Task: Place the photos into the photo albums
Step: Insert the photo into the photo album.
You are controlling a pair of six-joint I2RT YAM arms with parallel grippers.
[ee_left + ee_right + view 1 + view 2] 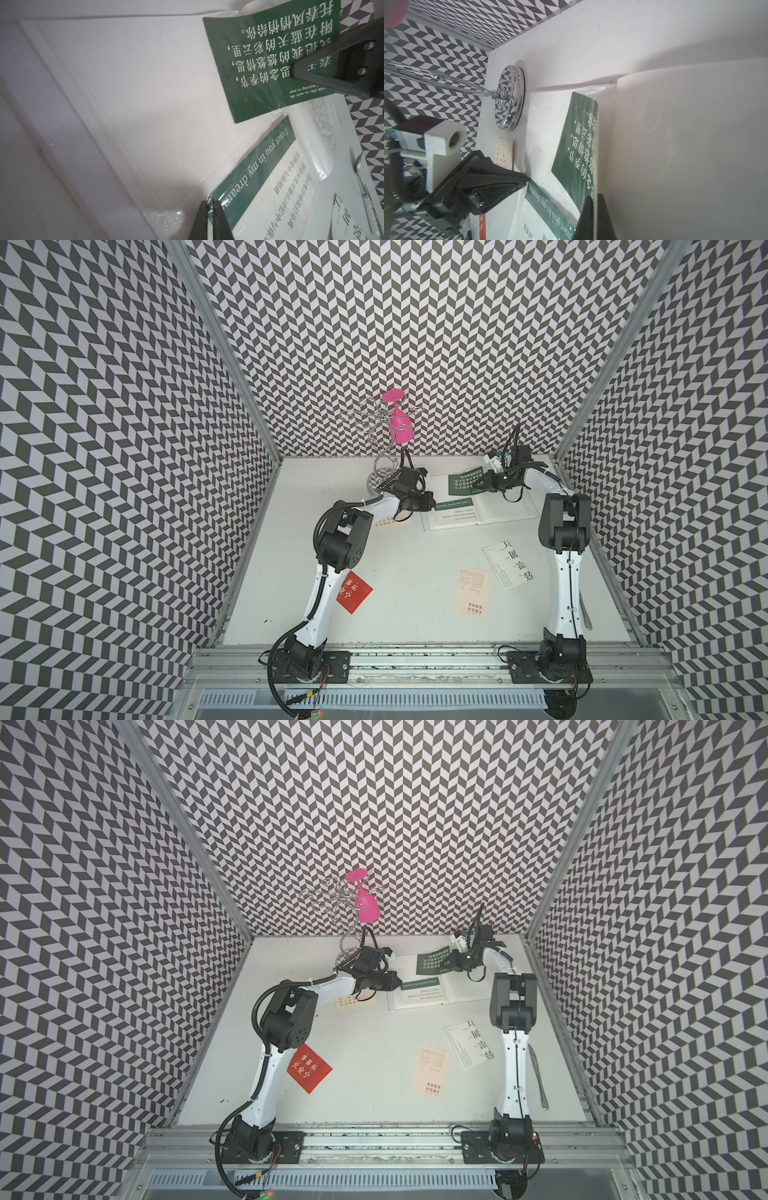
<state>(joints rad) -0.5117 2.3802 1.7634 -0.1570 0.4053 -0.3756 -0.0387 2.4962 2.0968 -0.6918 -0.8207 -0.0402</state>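
A: Where is the album?

B: The photo album point(513, 510) lies open on the surface near the far edge, right of the middle. A white card with a green band point(453, 514) already sits in a pocket on its left page.

A: And the claws?

B: The right claw point(594, 204) is clenched on one end of the dark green card point(460, 485), which hangs over that same page, just beyond the banded card. The card's other end looks tucked under the clear pocket film point(320, 124). The left claw point(209, 211) is pinched tight at the page's left edge, by the banded card's corner. It appears to nip a fold of that film between its tips.

A: How will the card handle?

B: It looks light, thin and only half stiff. It bows in the right wrist view, so a hard push from the held end would likely buckle it. I'd grip the trailing short edge, as now, and feed it in low and flat.

A: And the film?

B: Glossy and flimsy, probably clingy. It may drag on the card's corners.

A: What's left?

B: Four cards lie loose. There's a red card point(353, 592) beside the left arm. A peach card point(471, 593) and a white card with black characters point(509, 564) lie toward the near right. A cream card point(384, 523) sits under the left arm.
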